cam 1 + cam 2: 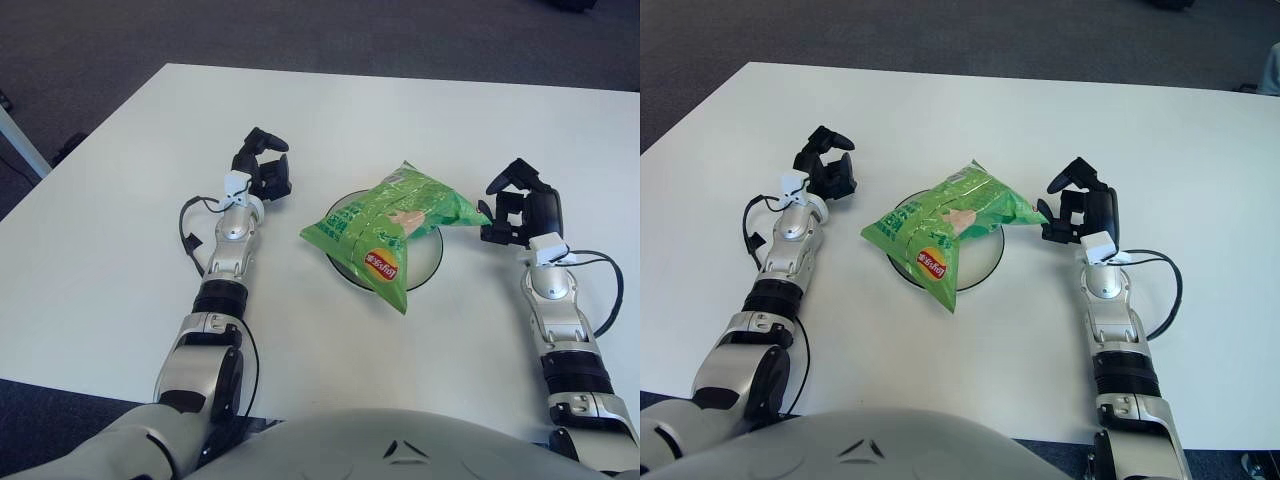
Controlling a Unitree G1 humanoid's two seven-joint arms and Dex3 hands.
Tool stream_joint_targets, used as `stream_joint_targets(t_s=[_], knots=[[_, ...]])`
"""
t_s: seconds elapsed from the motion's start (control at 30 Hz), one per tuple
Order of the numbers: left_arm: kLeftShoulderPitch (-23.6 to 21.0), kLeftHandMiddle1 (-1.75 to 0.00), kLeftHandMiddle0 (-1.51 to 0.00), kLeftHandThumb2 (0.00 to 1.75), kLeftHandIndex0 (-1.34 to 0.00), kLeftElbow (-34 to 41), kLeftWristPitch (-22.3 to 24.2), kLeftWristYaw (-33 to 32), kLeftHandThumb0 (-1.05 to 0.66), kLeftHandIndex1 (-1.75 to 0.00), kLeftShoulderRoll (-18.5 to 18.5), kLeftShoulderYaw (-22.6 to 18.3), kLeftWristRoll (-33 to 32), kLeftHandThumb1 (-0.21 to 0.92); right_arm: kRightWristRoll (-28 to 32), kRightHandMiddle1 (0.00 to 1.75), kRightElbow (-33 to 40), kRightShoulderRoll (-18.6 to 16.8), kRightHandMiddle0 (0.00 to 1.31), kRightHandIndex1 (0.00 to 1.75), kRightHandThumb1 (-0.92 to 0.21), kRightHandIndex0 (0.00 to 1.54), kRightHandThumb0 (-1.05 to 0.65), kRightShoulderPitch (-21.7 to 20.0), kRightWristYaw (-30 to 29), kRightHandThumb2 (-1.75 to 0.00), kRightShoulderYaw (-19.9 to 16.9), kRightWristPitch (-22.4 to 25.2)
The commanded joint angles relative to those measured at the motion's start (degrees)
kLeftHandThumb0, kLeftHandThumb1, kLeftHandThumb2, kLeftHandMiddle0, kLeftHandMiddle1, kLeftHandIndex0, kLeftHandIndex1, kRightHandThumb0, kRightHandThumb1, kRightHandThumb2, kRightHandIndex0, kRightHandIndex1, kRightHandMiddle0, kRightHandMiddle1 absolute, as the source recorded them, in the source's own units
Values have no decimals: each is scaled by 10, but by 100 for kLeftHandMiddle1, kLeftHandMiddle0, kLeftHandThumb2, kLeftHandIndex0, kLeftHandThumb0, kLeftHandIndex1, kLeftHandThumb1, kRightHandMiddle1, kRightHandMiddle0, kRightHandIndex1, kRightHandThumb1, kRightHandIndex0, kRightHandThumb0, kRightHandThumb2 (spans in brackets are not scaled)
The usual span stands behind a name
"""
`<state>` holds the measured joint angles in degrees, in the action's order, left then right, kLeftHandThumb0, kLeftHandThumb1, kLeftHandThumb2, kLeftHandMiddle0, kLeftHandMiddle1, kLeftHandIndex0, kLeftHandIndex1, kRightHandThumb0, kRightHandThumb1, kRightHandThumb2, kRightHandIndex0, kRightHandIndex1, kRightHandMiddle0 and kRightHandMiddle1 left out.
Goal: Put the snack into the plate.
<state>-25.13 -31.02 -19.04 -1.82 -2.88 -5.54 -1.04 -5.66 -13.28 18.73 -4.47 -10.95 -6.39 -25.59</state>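
A green snack bag lies across a pale round plate at the middle of the white table, and its lower corner hangs over the plate's front rim. My right hand is just right of the bag's right corner with its fingers nearly closed, and the corner tip reaches the gap between them without being pinched. My left hand is to the left of the plate, a short gap away, with fingers relaxed and holding nothing.
The white table stretches wide on all sides of the plate. Black cables loop beside both forearms. Dark carpet floor lies beyond the table's far and left edges.
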Motion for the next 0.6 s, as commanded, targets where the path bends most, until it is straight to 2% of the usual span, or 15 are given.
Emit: stream_joint_targets(t_s=[0.0, 0.23, 0.57], knots=[[76, -175, -124, 113, -50, -19, 1, 9, -43, -175, 6, 1, -3, 47, 29, 175, -67, -62, 58, 175, -36, 123, -47, 77, 11, -127, 6, -22], [80, -175, -124, 112, -49, -10, 1, 8, -43, -175, 6, 1, -3, 47, 82, 175, -74, -82, 63, 175, -30, 125, -50, 70, 31, -135, -11, -38], [83, -175, -123, 112, -49, -2, 2, 14, -43, -175, 2, 4, -1, 47, 152, 175, -33, -99, 68, 175, -24, 123, -52, 79, 76, -142, -13, 4]])
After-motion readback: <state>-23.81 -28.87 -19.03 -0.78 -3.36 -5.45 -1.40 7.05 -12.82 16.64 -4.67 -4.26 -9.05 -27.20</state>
